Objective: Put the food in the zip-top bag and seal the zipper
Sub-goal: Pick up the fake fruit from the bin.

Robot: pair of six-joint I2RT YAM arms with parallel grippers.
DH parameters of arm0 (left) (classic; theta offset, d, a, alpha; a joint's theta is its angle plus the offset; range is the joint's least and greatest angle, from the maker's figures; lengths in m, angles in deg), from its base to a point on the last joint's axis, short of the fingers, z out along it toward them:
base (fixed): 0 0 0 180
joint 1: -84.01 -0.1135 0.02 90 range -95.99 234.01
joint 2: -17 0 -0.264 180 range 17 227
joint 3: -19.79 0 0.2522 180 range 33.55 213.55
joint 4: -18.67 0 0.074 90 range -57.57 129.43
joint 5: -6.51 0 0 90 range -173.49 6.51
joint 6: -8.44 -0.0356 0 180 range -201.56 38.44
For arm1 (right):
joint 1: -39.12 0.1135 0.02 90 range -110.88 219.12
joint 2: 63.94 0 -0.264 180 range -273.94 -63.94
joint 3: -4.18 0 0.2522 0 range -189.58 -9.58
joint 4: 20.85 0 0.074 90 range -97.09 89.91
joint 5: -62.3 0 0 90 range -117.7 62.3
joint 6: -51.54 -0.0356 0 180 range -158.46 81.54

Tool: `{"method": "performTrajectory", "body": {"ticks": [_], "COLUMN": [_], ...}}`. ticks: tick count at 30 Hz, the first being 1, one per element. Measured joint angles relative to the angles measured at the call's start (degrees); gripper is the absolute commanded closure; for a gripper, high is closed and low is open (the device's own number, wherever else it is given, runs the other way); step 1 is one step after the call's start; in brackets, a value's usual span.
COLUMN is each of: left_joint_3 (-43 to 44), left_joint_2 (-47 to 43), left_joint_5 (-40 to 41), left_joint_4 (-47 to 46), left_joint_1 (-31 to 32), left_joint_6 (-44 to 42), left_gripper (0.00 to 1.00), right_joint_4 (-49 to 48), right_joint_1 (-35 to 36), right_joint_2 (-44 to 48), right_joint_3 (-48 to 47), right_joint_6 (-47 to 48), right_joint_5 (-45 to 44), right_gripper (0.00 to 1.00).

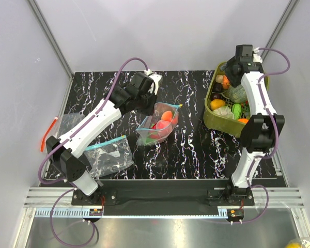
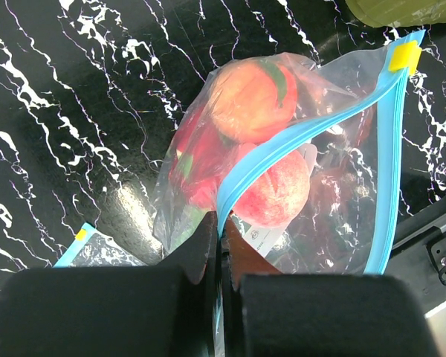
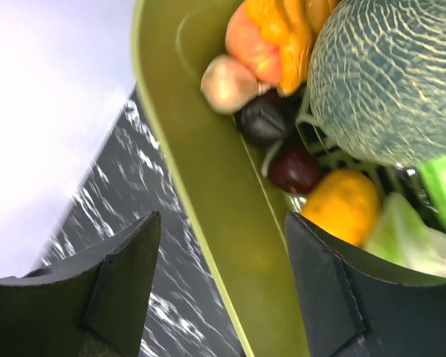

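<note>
I've got the left gripper [image 2: 221, 260] pinched on the zipper [image 2: 297, 141] of the zip-top bag [image 2: 346, 223], food [image 2: 253, 100] inside; right of the bag, the right gripper [image 3: 223, 277] gapes wide astride the tub [image 3: 208, 175] rim.

The top external camera looks down from above and behind the arm bases, far enough to hold the whole black marbled surface [image 1: 196, 150]. The left wrist camera points down, close over the zip-top bag [image 2: 201, 156], left tool [image 2: 220, 245] at its bottom edge. The right wrist camera, tilted, sits close against the olive-green tub [image 3: 186, 134]. Overhead shares both bag and tub
</note>
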State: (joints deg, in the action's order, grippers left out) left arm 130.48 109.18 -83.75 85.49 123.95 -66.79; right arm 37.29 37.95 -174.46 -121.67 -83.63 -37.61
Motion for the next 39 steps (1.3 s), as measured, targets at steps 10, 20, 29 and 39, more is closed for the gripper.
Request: {"method": "performTrajectory", "body": {"ticks": [10, 20, 29, 39], "left_joint_3": [0.46, 2.67, 2.69, 3.19], "left_joint_2": [0.98, 3.82, 4.74, 5.09], "left_joint_5": [0.52, 1.40, 1.53, 1.77], "left_joint_4": [0.09, 0.37, 0.33, 0.44], "left_joint_1": [0.00, 0.00, 0.00, -0.17], "left_joint_6": [-0.55, -1.46, -1.68, -2.91], "left_gripper": [1.00, 1.00, 1.00, 1.00], "right_joint_4": [-2.12, -3.34, -3.48, -0.81], "right_joint_1": [-3.45, -3.21, -2.67, -1.46], "right_joint_2": [-12.70, -22.43, -26.58, -27.39], "right_joint_3": [-6.32, -14.34, -19.41, -20.17], "right_joint_6": [-19.74, -32.37, -37.97, -39.47], "right_joint_5": [-0.13, 0.07, 0.07, -1.68], "right_gripper": [0.19, 0.19, 0.22, 0.36]}}
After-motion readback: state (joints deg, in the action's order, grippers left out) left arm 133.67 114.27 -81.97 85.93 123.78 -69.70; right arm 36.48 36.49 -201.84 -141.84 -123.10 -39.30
